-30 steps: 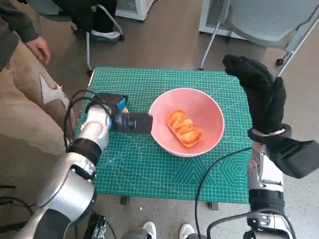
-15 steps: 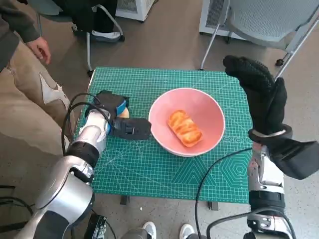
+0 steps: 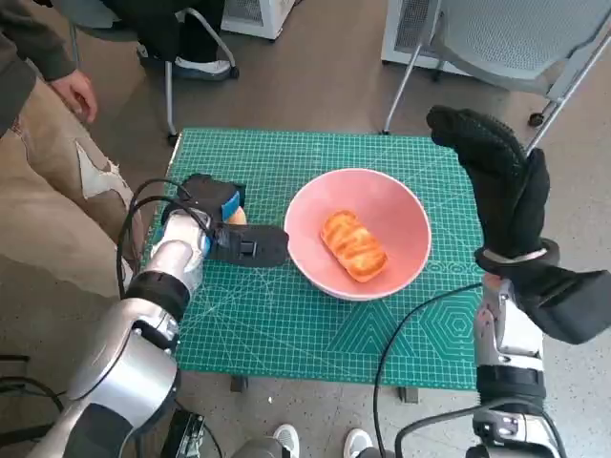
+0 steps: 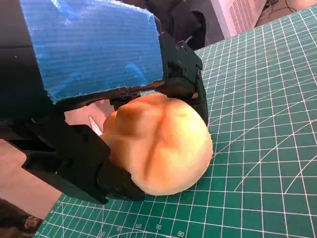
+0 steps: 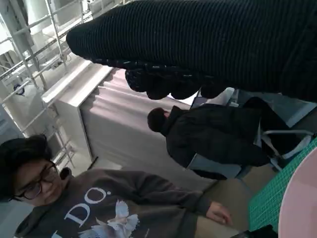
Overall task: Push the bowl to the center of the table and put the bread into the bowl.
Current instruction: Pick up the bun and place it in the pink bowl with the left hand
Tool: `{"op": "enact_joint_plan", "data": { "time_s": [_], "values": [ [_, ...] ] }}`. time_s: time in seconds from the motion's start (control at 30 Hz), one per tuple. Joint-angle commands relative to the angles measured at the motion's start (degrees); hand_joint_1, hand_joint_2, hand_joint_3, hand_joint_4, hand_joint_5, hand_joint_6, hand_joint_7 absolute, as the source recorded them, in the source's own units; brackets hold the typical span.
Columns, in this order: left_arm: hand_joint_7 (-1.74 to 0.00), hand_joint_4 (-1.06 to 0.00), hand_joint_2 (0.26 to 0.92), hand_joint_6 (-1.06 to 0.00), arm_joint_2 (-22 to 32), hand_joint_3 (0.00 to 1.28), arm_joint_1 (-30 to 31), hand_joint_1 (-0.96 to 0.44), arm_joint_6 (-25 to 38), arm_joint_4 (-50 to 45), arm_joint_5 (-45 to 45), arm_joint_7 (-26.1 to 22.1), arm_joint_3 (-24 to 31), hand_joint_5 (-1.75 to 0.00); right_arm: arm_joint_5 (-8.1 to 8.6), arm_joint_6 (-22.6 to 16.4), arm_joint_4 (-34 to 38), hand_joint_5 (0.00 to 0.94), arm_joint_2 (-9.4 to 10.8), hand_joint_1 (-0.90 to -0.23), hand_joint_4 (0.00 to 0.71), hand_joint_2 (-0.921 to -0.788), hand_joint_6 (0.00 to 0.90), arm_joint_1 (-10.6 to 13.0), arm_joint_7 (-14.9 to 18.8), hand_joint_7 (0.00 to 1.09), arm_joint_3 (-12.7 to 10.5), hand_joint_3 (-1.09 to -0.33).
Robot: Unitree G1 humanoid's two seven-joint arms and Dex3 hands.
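Observation:
A pink bowl (image 3: 393, 212) stands a little right of the middle of the green mat (image 3: 286, 324), with a glazed bread loaf (image 3: 353, 245) lying inside it. Left of the bowl, my left hand (image 3: 227, 231) rests low on the mat and grips a round golden bun (image 4: 158, 141) between its black fingers (image 4: 74, 158). The bun touches the mat, and only a sliver of it (image 3: 237, 217) shows in the head view. My right hand (image 3: 501, 181) is raised above the table's right edge, fingers spread upward and holding nothing. Its glove (image 5: 208, 44) crosses the right wrist view.
A person in beige trousers stands close to the table's left side, one hand (image 3: 74, 93) hanging. Chair legs (image 3: 196, 43) stand behind the table, and a grey chair (image 3: 516, 38) is at the back right. Cables hang off both forearms. The right wrist view shows two people (image 5: 99, 208).
My left hand has shifted slightly away from the bowl and turned, so the bun's edge now shows beside the blue tape. The bowl, the loaf and the right hand have not moved.

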Motion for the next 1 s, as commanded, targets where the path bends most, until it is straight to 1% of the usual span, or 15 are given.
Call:
{"op": "enact_joint_plan", "data": {
  "time_s": [0.03,0.07,0.1,0.13,0.17,0.2,0.23,0.3,0.33,0.4,0.43,0.5,0.6,0.77,1.0],
  "values": [
    [-1.04,-0.41,0.910,-0.61,1.64,0.23,-0.45,0.00,-0.35,-0.27,-0.95,-1.35,1.07,-1.60,0.47,0.74,0.37,0.000,0.25,-0.743,0.170,-0.921,0.000,1.07,0.74,0.48,0.14,-0.776],
    [-1.04,-0.41,0.907,-0.63,2.05,0.23,-1.09,0.00,-0.67,-0.68,-1.20,-1.68,1.43,-1.59,0.47,0.74,0.34,0.000,0.25,-0.743,0.170,-0.921,0.000,1.07,0.75,0.48,0.17,-0.776],
    [-1.11,-0.40,0.841,-0.62,2.33,0.35,-1.53,0.00,-0.90,-0.97,-1.37,-1.91,1.69,-1.61,0.47,0.74,0.33,0.000,0.25,-0.743,0.170,-0.921,0.000,1.08,0.77,0.48,0.19,-0.776],
    [-1.22,-0.38,0.722,-0.61,2.80,0.58,-2.21,0.00,-1.26,-1.51,-1.66,-2.14,2.10,-1.66,0.47,0.70,0.34,0.000,0.27,-0.742,0.170,-0.921,0.000,1.08,0.78,0.48,0.22,-0.776],
    [-1.30,-0.39,0.630,-0.60,3.13,0.74,-2.65,0.00,-1.51,-1.89,-1.85,-2.31,2.38,-1.69,0.46,0.69,0.34,0.000,0.28,-0.740,0.170,-0.921,0.000,1.07,0.77,0.48,0.25,-0.776],
    [-1.35,-0.39,0.572,-0.60,3.72,0.85,-3.21,0.00,-2.04,-2.77,-2.28,-2.30,2.91,-1.71,0.42,0.64,0.42,0.000,0.28,-0.739,0.169,-0.921,0.000,1.03,0.77,0.48,0.28,-0.777],
    [-1.31,-0.42,0.579,-0.60,4.14,0.82,-3.57,0.00,-2.42,-3.41,-2.59,-2.29,3.29,-1.68,0.40,0.60,0.47,0.000,0.28,-0.738,0.169,-0.921,-0.001,1.00,0.76,0.48,0.31,-0.777],
    [-1.20,-0.51,0.641,-0.62,5.85,0.66,-3.95,0.00,-4.10,-6.77,-3.76,-1.31,4.97,-1.56,0.38,0.53,0.81,0.000,0.26,-0.737,0.169,-0.921,-0.001,0.81,0.81,0.48,0.33,-0.778],
    [-1.11,-0.60,0.735,-0.65,6.97,0.45,-3.64,0.00,-4.99,-9.54,-4.51,-0.75,6.17,-1.43,0.37,0.55,0.97,0.000,0.26,-0.736,0.169,-0.921,-0.001,0.68,0.81,0.47,0.35,-0.778],
    [-1.06,-0.67,0.797,-0.67,8.90,0.29,-2.42,0.00,-6.14,-15.07,-5.77,-0.21,8.34,-1.32,0.33,0.57,1.16,0.000,0.28,-0.736,0.168,-0.921,-0.001,0.52,0.81,0.47,0.40,-0.778],
    [-1.05,-0.69,0.809,-0.67,9.72,0.26,-1.70,0.00,-6.47,-17.64,-6.30,-0.16,9.29,-1.29,0.30,0.57,1.29,0.000,0.29,-0.736,0.168,-0.921,-0.001,0.41,0.81,0.47,0.41,-0.778],
    [-1.02,-0.74,0.837,-0.69,12.45,0.18,1.38,0.00,-7.38,-27.67,-7.98,-0.30,12.69,-1.22,0.15,0.48,1.62,0.000,0.40,-0.736,0.168,-0.921,-0.001,0.12,0.72,0.47,0.50,-0.779],
    [-1.01,-0.77,0.850,-0.70,14.44,0.14,4.12,0.00,-7.58,-36.24,-9.02,-1.08,15.47,-1.17,-0.06,0.33,2.12,0.000,0.56,-0.736,0.168,-0.921,-0.001,-0.27,0.59,0.47,0.62,-0.779],
    [-1.07,-0.80,0.855,-0.69,17.71,0.11,8.64,0.00,-8.12,-50.60,-10.32,-4.20,19.54,-1.08,-0.73,-0.14,3.06,0.000,1.06,-0.733,0.167,-0.921,-0.001,-0.95,0.18,0.47,1.01,-0.782],
    [-1.12,-0.80,0.856,-0.70,18.59,0.11,11.57,0.00,-7.39,-58.78,-9.70,-6.54,21.26,-1.03,-1.02,-0.80,3.97,0.000,1.41,-0.730,0.167,-0.921,-0.001,-1.53,0.09,0.47,1.34,-0.789]
  ]
}}
